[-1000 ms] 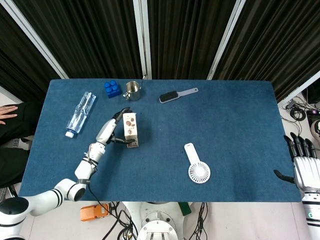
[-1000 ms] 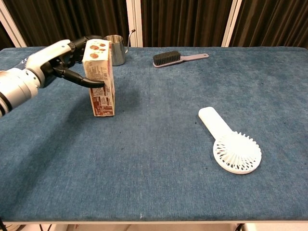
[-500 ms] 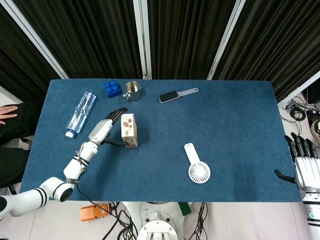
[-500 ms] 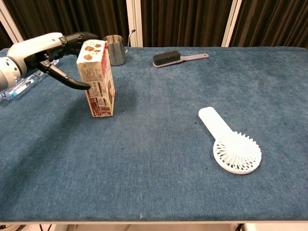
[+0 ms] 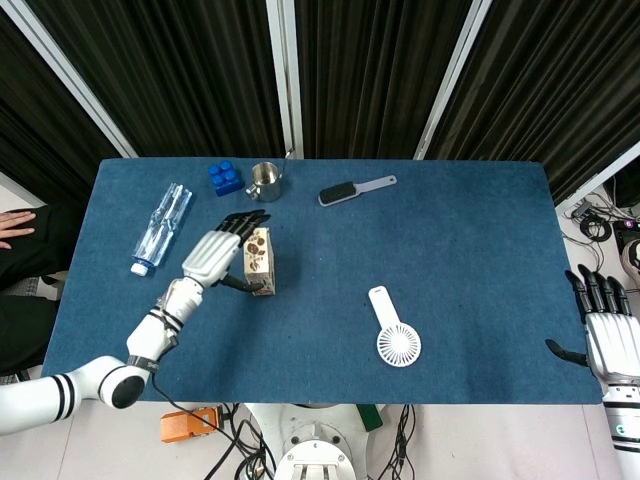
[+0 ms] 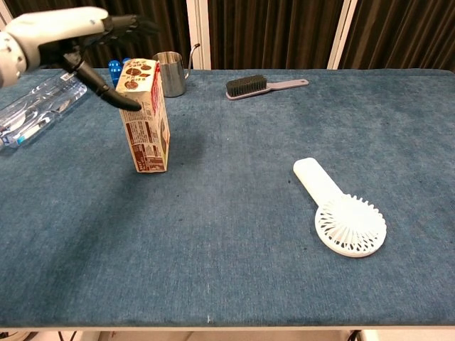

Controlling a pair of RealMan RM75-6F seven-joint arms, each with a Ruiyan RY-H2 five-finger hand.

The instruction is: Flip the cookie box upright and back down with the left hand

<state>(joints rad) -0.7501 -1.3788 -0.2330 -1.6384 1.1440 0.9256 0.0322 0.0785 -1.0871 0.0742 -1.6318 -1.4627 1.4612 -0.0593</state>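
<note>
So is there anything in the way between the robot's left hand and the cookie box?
No, nothing visible. The left hand hovers right above the upright cookie box, thumb by its front face.

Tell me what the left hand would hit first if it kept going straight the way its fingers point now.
Probably the steel cup. In the head view the left hand points up-table past the upright cookie box, toward the cup and blue block. The hand looks raised, so it might pass over both.

Count: 1 cookie box (image 5: 259,260), 1 water bottle (image 5: 162,226), 1 blue brick (image 5: 226,177), 1 metal cup (image 5: 265,181), 1 brush (image 5: 354,189), 1 white fan (image 5: 395,330), 2 hands: left hand (image 5: 213,254), right hand (image 5: 611,335).
</note>
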